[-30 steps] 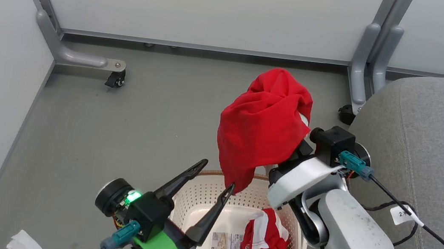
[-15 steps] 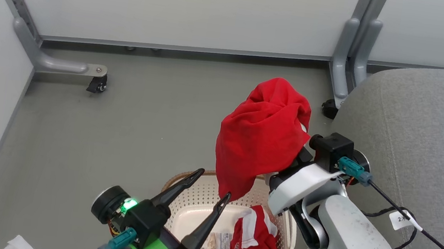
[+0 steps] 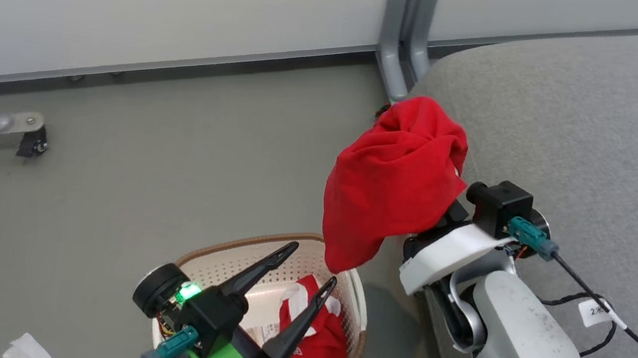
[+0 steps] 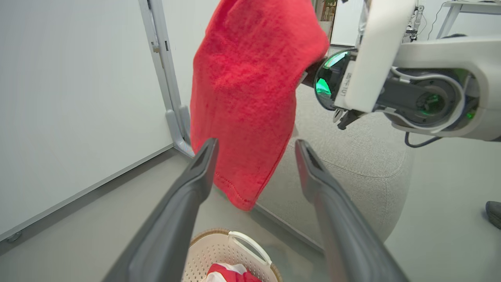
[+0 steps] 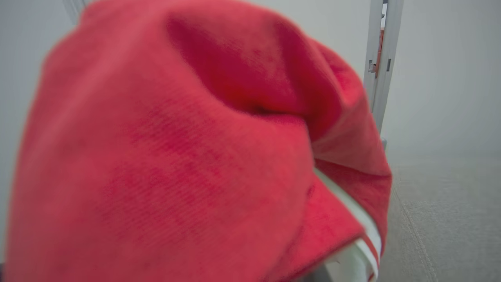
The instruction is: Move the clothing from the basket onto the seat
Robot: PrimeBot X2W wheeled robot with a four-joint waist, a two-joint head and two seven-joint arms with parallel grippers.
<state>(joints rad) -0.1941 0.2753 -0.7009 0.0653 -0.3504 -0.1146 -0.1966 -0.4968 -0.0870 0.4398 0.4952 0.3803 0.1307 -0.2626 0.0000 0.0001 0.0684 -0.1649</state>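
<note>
Two soft red garments with white trim are in play. One, the lifted red garment [image 3: 394,195], hangs in the air just off centre toward 1 o'clock in the head view. It is draped over the right gripper [image 3: 448,216] so thoroughly that the fingers are hidden. They are clenched on the fabric, not merely wearing it like a hood.

The other crumpled red garment [image 3: 322,340] lies in the cream perforated plastic basket with the brown woven rim [image 3: 237,241], down at 6 o'clock. The left gripper [image 3: 313,263] hovers over that basket with its fingers spread wide and nothing between them.

The big grey upholstered seat [image 3: 576,145] fills the view from 12 round to 4 o'clock. The lifted garment sits at the seat's 9 o'clock edge, not clearly over the cushion.

My worry is that edge. Though the cloth is gripped, a quick swing could shake it loose onto the floor between basket and seat. Its low tail also dangles near the left gripper's fingertip and could catch there.
</note>
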